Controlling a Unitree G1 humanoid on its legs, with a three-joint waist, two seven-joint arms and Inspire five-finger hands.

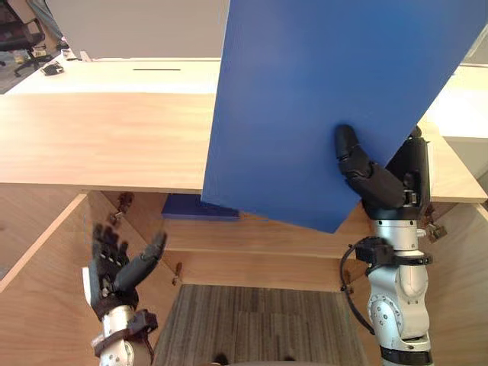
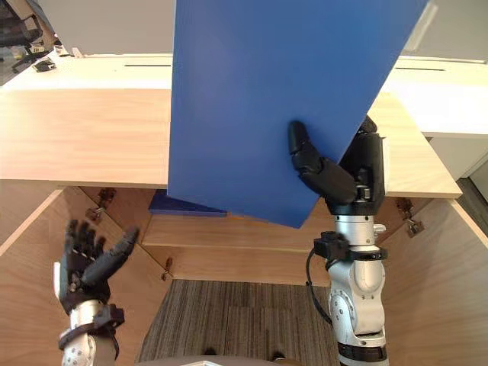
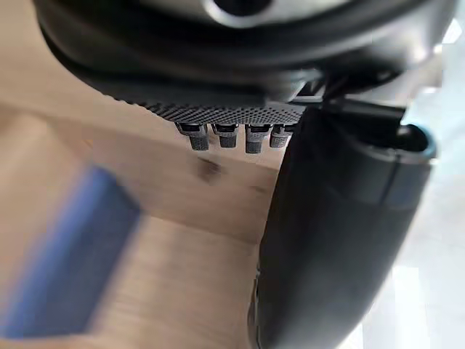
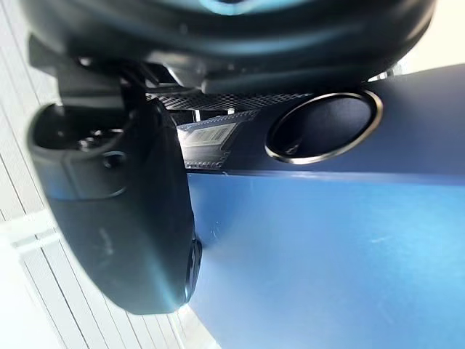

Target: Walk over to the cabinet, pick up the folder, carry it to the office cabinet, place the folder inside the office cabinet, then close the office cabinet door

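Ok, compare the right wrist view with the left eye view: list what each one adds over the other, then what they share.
The right wrist view adds detail on the spine: a metal-ringed finger hole and a label beside it. The left eye view adds the left hand, open and holding nothing, the wooden cabinet with its doors open, and a second blue item lying inside it. Shared: the blue folder pinched in the right hand, thumb on its front face.
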